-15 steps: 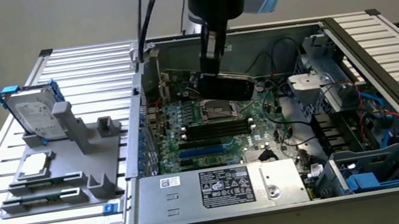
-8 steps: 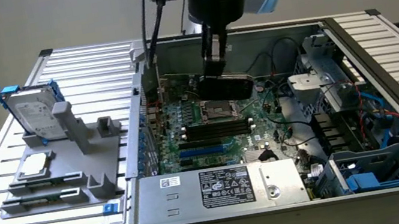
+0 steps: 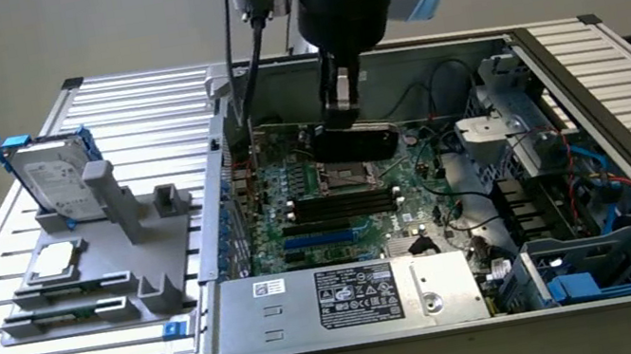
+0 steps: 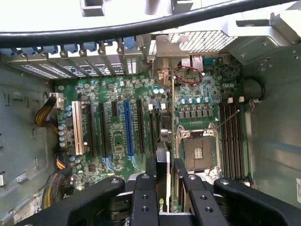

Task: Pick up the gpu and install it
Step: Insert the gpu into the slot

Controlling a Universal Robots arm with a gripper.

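My gripper (image 3: 339,108) reaches down into the open computer case (image 3: 617,136) and is shut on the gpu (image 3: 351,144), a flat card with a glossy black shroud and a green board edge. It holds the card upright over the motherboard (image 3: 333,203), near the empty processor socket (image 3: 338,176). In the wrist view the gpu (image 4: 162,176) shows edge-on between my two black fingers (image 4: 150,172), hanging above the row of expansion slots, just to one side of the blue slot (image 4: 128,127). From here I cannot tell if the card touches a slot.
At the exterior view's left, a grey fixture (image 3: 100,271) holds a silver hard drive with blue rails (image 3: 53,178) and a small square processor chip (image 3: 56,262). Inside the case are the power supply (image 3: 349,296), drive cages (image 3: 588,271), cables (image 3: 449,130) and memory slots (image 4: 230,136).
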